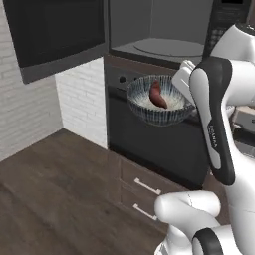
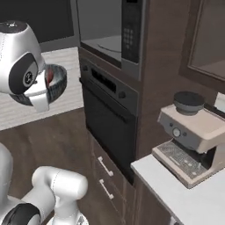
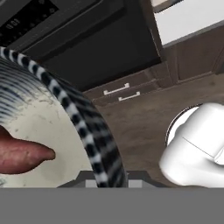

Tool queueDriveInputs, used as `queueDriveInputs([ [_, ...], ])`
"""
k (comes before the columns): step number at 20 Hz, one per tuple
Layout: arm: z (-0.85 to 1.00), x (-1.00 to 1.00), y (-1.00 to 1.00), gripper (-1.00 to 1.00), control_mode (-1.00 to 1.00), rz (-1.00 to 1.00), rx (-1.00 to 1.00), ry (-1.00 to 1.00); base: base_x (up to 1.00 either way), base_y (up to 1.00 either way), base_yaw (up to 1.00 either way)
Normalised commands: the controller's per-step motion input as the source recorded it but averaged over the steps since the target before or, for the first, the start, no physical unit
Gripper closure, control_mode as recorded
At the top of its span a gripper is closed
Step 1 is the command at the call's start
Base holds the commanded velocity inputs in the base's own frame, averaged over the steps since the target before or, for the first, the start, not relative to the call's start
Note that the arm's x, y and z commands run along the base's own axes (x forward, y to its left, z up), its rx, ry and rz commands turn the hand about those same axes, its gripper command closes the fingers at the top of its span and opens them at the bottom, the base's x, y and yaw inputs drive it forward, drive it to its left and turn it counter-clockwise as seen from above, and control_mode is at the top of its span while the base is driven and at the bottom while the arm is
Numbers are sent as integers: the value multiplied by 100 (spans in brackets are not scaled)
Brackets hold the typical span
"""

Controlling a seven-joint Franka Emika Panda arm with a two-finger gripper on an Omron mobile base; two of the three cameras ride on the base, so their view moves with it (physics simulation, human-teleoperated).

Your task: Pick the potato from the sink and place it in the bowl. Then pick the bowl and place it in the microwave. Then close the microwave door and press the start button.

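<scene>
Close to the lens in the hand view, a striped bowl (image 3: 94,140) rim running down to the bottom edge, right where the claw (image 3: 105,177) sits, evidently pinching that rim, though the tips themselves too hidden to be sure. Inside, on the speckled pale floor, a reddish-brown potato (image 3: 22,154), lying on its side. From the left base view, bowl (image 1: 160,102) held up in the air with the potato (image 1: 157,95) resting in its middle, hanging in front of the dark oven (image 1: 149,134) and just below the open microwave (image 1: 167,45), whose round turntable shows inside. Microwave door (image 1: 55,37) swung wide to the left. Keypad strip (image 1: 225,22) at the right of the cavity. From the right base view, bowl (image 2: 56,83) half hidden behind the white arm, left of the oven (image 2: 110,114). Farther right, a coffee machine (image 2: 191,136) on a pale counter (image 2: 193,197). Below the oven, two drawers with light handles (image 1: 147,187) above a wood floor (image 1: 60,199).
</scene>
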Motion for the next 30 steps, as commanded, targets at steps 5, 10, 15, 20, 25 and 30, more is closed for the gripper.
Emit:
queueDriveInputs([
  [5,0,0,0,100,100,0,0,0,53,78,-62],
  [10,0,0,0,100,100,0,0,0,22,45,-69],
  [15,0,0,0,100,100,0,0,0,3,45,-74],
  [20,0,0,0,100,100,0,0,0,11,69,-64],
  [25,0,0,0,100,100,0,0,0,13,80,-23],
  [30,0,0,0,100,100,0,0,0,7,22,-8],
])
